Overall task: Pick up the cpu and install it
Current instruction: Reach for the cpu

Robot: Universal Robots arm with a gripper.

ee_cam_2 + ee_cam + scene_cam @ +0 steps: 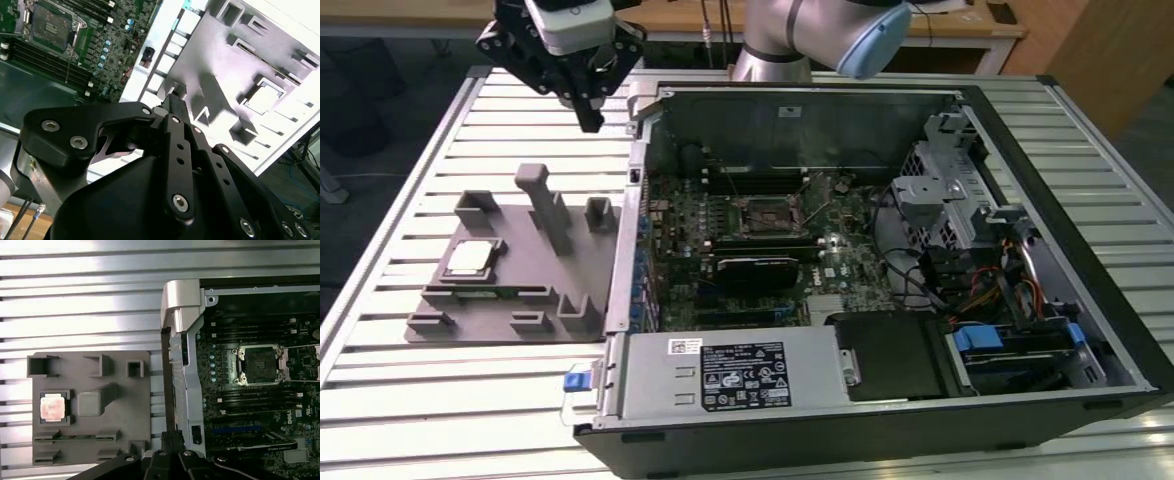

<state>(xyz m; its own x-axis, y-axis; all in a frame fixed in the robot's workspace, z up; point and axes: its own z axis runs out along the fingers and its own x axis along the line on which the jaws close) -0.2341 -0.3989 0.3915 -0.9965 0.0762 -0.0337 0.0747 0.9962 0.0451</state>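
The cpu (pixel 470 258), a small silver square chip, lies flat in a recess of the grey fixture block (pixel 520 295) on the exterior view's left. In both wrist views the cpu (pixel 52 407) (pixel 262 97) sits in the same pocket. My gripper (pixel 591 118) hangs high above the table, behind the fixture and beside the case's rear corner, well apart from the chip. Its fingertips (pixel 172 437) look pressed together with nothing between them. The black-framed socket (pixel 771 213) on the motherboard stands open and bare; it also shows as the socket (pixel 260 365).
An open computer case (pixel 640 230) lies on the slatted metal table (pixel 400 170), its tall metal wall between fixture and motherboard. Upright posts (pixel 540 195) rise from the fixture. Power supply (pixel 734 375), drive cage (pixel 941 190) and cables crowd the case.
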